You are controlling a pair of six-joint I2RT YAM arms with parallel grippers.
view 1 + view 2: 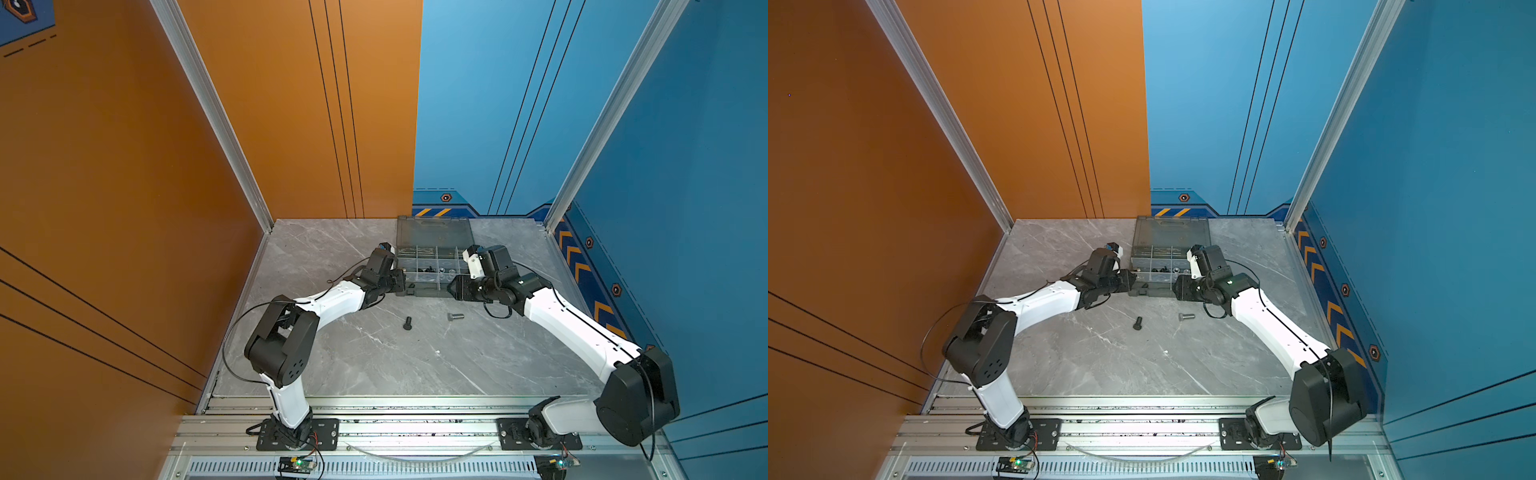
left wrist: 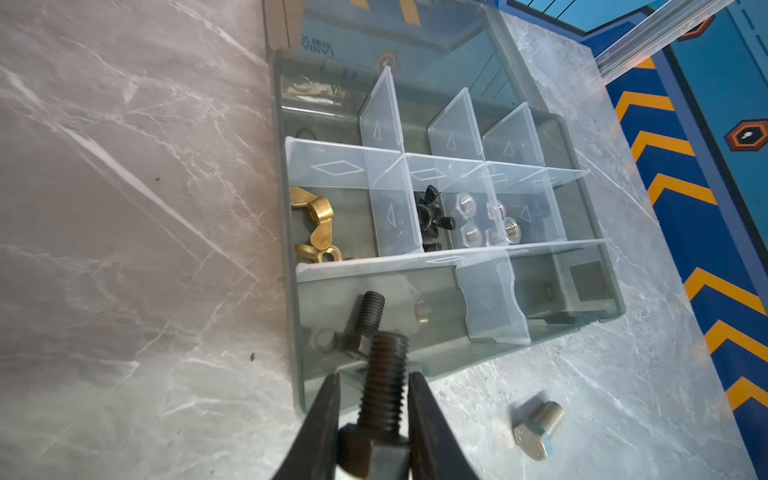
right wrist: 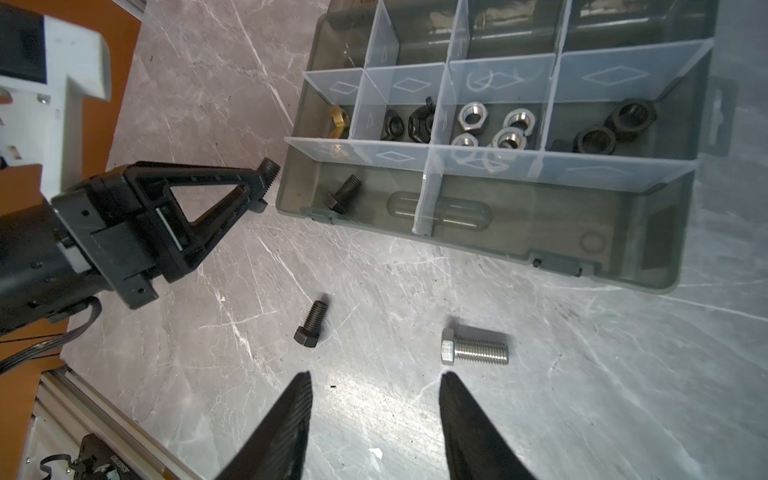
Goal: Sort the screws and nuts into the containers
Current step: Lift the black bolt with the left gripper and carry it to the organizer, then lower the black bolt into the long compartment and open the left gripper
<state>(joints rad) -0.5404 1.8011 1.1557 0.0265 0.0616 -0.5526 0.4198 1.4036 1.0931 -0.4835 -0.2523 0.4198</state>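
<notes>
- Clamped in the left gripper (image 2: pixel 374 378), jaws closed on the shank: the held screw (image 2: pixel 384 353), at the near-left corner of the organizer case (image 2: pixel 300 386), barely past its rim.
- If let go here, could strike the rim and bounce onto the table (image 3: pixel 582 374) — or land on the binned screw (image 2: pixel 365 320) and skip out.
- Open and empty, the right gripper (image 3: pixel 376 382), above the table just off the case's near edge, between the loose black screw (image 3: pixel 309 322) and the silver screw (image 3: pixel 476 351) — could nudge either into rolling on descent.

The left arm (image 1: pixel 332 300) and right arm (image 1: pixel 569 324) wear white shells between chunky black joints, with thin black cables (image 1: pixel 223 347) looping alongside.
</notes>
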